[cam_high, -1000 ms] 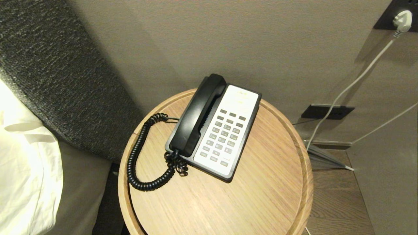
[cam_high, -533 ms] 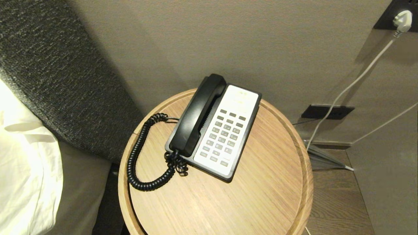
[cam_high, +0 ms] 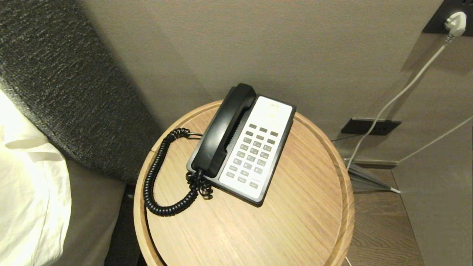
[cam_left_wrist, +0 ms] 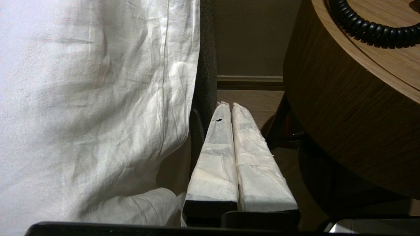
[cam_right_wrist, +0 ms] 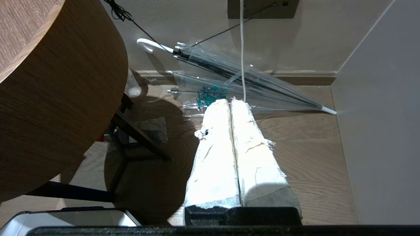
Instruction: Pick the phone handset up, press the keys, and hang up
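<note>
The black phone handset (cam_high: pixel 223 130) lies in its cradle on the left side of the phone base, on a round wooden table (cam_high: pixel 295 221). Its coiled cord (cam_high: pixel 155 173) loops out to the left; part of the cord (cam_left_wrist: pixel 370 28) also shows in the left wrist view. The grey keys (cam_high: pixel 253 155) sit in the white faceplate to the handset's right. Neither arm appears in the head view. My left gripper (cam_left_wrist: pixel 229 106) hangs shut and empty, low between the bed and the table. On the table's other side, over the floor, my right gripper (cam_right_wrist: pixel 230 101) is shut and empty too.
A bed with white sheets (cam_high: pixel 26 184) and a dark headboard (cam_high: pixel 66 85) stands left of the table. A clear folded umbrella (cam_right_wrist: pixel 236 82) lies on the floor by the wall to the right. White cables (cam_high: pixel 399 96) run down from a wall plug (cam_high: pixel 455 21).
</note>
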{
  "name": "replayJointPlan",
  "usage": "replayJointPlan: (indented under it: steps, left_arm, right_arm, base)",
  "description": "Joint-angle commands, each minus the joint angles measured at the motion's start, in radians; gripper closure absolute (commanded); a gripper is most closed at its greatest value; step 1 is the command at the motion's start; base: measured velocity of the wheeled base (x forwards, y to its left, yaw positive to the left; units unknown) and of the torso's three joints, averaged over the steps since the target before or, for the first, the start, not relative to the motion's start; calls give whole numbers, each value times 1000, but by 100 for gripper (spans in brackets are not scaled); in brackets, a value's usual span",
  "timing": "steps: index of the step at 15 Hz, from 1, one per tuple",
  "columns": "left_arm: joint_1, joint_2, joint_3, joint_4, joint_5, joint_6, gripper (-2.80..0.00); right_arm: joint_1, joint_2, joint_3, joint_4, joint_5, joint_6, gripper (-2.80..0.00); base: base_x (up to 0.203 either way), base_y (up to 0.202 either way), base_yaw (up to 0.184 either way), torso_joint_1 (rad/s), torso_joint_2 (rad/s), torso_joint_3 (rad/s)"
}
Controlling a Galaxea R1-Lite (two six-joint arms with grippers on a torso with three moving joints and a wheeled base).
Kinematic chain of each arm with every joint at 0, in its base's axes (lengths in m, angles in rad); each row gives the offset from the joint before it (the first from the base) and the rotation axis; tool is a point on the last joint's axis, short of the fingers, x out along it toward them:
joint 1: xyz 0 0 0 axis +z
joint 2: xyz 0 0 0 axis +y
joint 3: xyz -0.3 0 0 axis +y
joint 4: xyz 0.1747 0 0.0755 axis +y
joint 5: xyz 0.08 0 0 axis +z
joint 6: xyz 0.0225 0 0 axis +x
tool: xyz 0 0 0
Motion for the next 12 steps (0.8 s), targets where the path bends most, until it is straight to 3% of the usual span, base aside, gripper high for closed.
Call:
replayJointPlan:
  steps: [1,12]
  left_arm:
    - [0,1,40,-1,0,1,0]
    - [0,1,40,-1,0,1,0]
  right_arm:
    - [0,2,21,0,0,0,0]
    - [0,2,21,0,0,0,0]
  base:
    - [0,0,0,0,0,0]
    - [0,0,0,0,0,0]
